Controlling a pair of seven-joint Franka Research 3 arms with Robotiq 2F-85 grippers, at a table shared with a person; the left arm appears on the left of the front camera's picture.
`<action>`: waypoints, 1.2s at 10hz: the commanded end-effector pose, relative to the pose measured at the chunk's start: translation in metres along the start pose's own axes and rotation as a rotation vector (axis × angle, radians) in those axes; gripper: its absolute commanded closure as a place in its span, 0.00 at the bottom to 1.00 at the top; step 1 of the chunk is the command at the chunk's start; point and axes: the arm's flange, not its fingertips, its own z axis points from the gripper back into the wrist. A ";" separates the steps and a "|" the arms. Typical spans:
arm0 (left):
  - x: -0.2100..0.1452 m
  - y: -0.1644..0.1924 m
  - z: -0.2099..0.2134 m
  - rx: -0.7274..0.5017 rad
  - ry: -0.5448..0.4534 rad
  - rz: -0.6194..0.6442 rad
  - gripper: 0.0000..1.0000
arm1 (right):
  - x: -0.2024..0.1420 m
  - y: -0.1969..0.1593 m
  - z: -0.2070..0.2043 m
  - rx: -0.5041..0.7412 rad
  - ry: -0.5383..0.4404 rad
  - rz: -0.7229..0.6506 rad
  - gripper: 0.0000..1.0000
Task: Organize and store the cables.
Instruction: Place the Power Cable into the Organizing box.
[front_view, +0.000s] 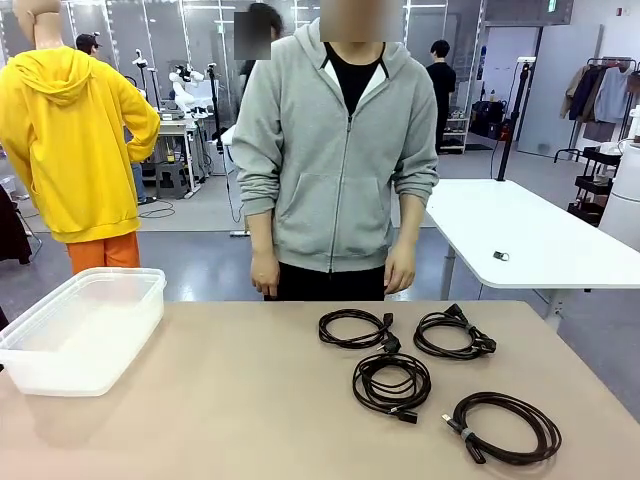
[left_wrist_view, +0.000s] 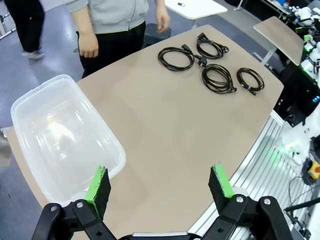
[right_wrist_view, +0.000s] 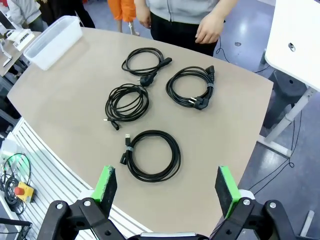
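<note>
**Front view.** A tan table (front_view: 250, 400) carries a clear plastic bin (front_view: 110, 350) at the left of the frame; nothing can be made out inside it. Four coiled cables (front_view: 362, 385) lie flat at lower right, in a loose cluster: two toward the far edge, two nearer the camera. The plug of the far-left coil touches the coil in front of it, and all are well apart from the bin. A person (front_view: 335, 150) stands at the far edge with both hands hanging down, touching nothing.

**Left wrist view.** The left gripper (left_wrist_view: 159, 172) hangs high above the table with its jaws spread wide and nothing between the green pads. The bin (left_wrist_view: 116, 150) sits just beyond its left finger, at the left of the frame. The cables (left_wrist_view: 205, 79) are at upper right, far across the tabletop.

**Right wrist view.** The right gripper (right_wrist_view: 165, 172) is likewise spread wide and holds nothing. The nearest cable (right_wrist_view: 176, 155) lies directly above the gap between its fingers in the frame, with the other three beyond it. The bin (right_wrist_view: 50, 47) is at upper left.

**Finding.** In my judgement the work has not begun. No cable is in the bin, which I take to be the store, and none is gripped. All four are left to lift and carry across to it. The right arm appears better placed for the first pick.
</note>
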 end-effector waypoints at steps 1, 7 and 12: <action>-0.005 -0.005 -0.003 -0.020 -0.016 -0.002 0.00 | -0.034 0.028 -0.021 -0.004 0.006 0.025 0.00; 0.000 0.000 -0.001 -0.003 -0.001 0.002 0.00 | 0.001 0.001 0.000 0.001 0.002 0.004 0.00; 0.000 0.000 -0.001 -0.003 -0.001 0.002 0.00 | 0.001 0.001 0.000 0.001 0.002 0.004 0.00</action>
